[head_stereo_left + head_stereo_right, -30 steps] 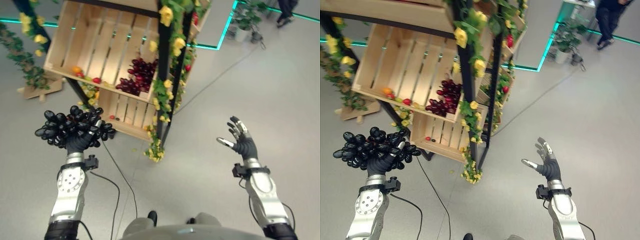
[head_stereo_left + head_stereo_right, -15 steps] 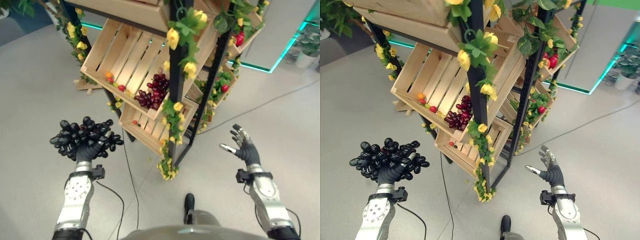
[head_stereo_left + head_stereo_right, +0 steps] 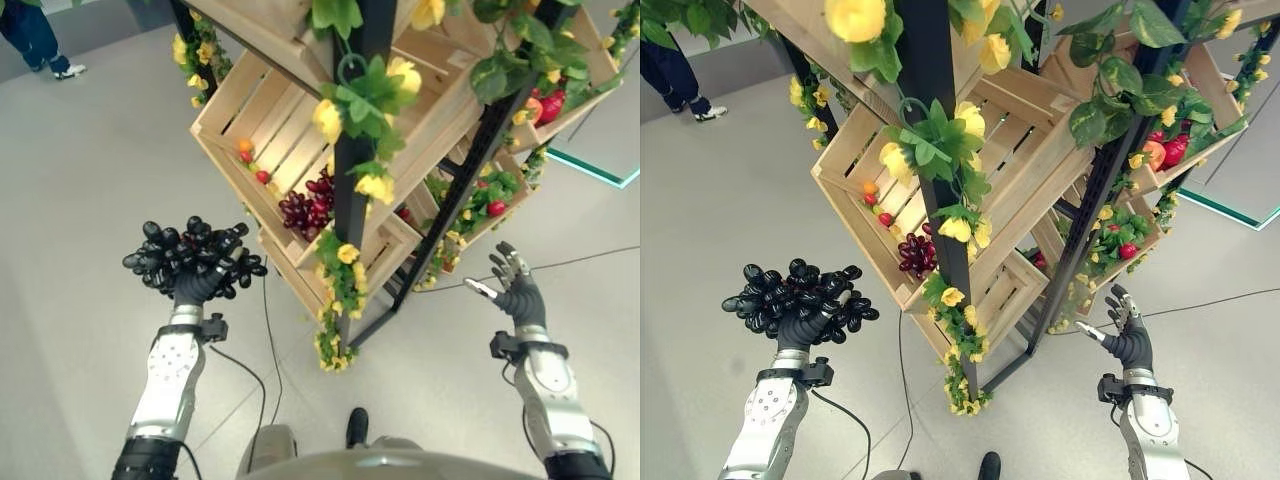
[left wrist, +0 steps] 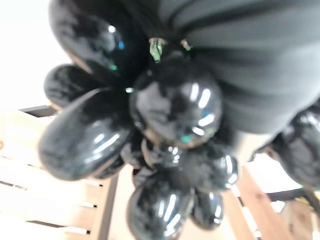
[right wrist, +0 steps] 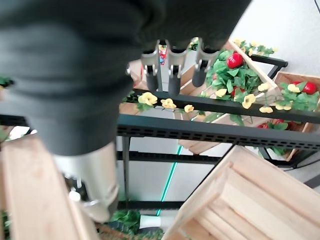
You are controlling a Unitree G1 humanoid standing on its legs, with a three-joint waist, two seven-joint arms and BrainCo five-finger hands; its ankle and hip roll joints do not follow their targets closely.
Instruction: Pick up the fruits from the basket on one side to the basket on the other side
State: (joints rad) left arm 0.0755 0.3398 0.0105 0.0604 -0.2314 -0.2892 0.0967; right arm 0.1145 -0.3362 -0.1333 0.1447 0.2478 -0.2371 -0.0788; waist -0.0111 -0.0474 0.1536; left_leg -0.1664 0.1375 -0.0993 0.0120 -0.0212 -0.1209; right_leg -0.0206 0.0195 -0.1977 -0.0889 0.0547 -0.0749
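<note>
The left robot hand (image 3: pixel 195 285) grips a bunch of black grapes (image 3: pixel 190 258), held up in the air beside the black-framed shelf (image 3: pixel 355 150), apart from its wooden crates. Dark red grapes (image 3: pixel 308 207) lie in the tilted middle crate (image 3: pixel 275 130). Over on the right, the right robot hand (image 3: pixel 515 290) hovers with fingers spread, holding nothing, near the shelf's flowered lower crates.
</note>
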